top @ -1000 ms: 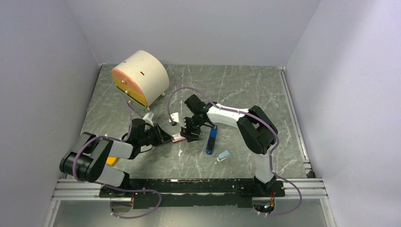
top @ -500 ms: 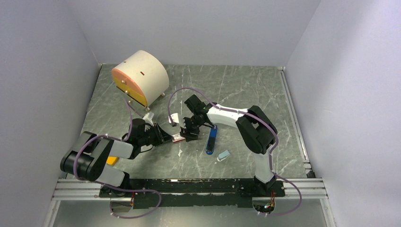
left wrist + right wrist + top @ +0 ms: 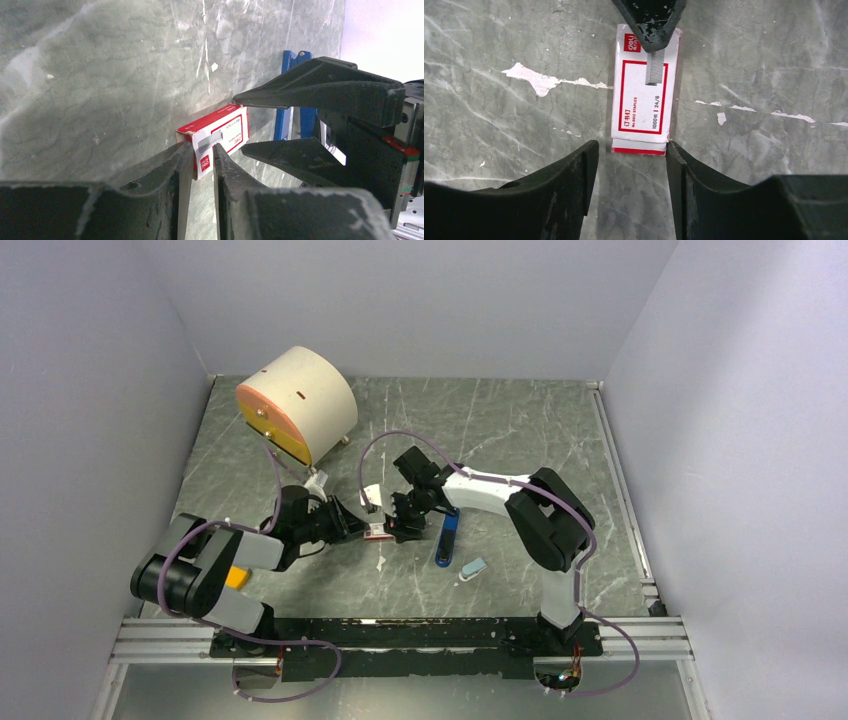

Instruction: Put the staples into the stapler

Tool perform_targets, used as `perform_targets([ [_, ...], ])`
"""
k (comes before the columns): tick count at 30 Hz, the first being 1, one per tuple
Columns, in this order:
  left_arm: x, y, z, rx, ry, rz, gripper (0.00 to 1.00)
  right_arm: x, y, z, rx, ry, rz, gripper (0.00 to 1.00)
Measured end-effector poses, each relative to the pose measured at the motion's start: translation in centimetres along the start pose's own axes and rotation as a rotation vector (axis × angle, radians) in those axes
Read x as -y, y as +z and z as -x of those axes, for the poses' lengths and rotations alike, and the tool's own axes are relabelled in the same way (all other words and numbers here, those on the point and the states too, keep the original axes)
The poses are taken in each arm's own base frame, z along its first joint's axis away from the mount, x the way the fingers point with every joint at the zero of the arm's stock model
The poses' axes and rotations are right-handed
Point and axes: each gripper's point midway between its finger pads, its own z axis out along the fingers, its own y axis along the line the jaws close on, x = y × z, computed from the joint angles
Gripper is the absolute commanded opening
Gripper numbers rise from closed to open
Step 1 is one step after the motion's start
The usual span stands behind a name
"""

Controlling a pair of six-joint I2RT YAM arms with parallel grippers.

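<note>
My left gripper is shut on one end of a small red-and-white staple box and holds it low over the table; its fingers pinch the box's end in the left wrist view. My right gripper is open, and its jaws stand on either side of the box's other end without touching it. The staples themselves are hidden; only a printed picture of them shows on the box. The blue stapler lies on the table just right of the right gripper and also shows in the left wrist view.
A cream drum with an orange face stands at the back left. A light-blue and white oblong piece lies near the stapler's front end. A small orange block sits by the left arm. The small white piece behind the box is part of my right gripper.
My right gripper has edged a little closer to the box's end. My left gripper keeps its hold on the box and has shifted only slightly.
</note>
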Motion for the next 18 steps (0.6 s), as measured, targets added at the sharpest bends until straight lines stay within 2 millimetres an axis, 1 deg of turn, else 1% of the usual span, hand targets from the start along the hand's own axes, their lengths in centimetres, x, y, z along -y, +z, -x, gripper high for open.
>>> perform_targets([
  [3, -0.08, 0.01, -0.02, -0.002, 0.000, 0.005, 0.33, 0.22, 0.02, 0.04, -0.004, 0.021, -0.017, 0.56],
  [8, -0.27, -0.13, -0.18, -0.008, 0.004, 0.016, 0.33, 0.41, 0.14, 0.24, -0.002, 0.042, -0.034, 0.57],
  [14, -0.28, -0.20, -0.16, -0.007, 0.011, 0.018, 0.31, 0.69, 0.18, 0.23, -0.005, 0.047, -0.051, 0.51],
  [18, -0.32, -0.21, -0.19, -0.009, 0.014, 0.019, 0.30, 0.88, 0.17, 0.14, -0.012, 0.047, -0.062, 0.51],
])
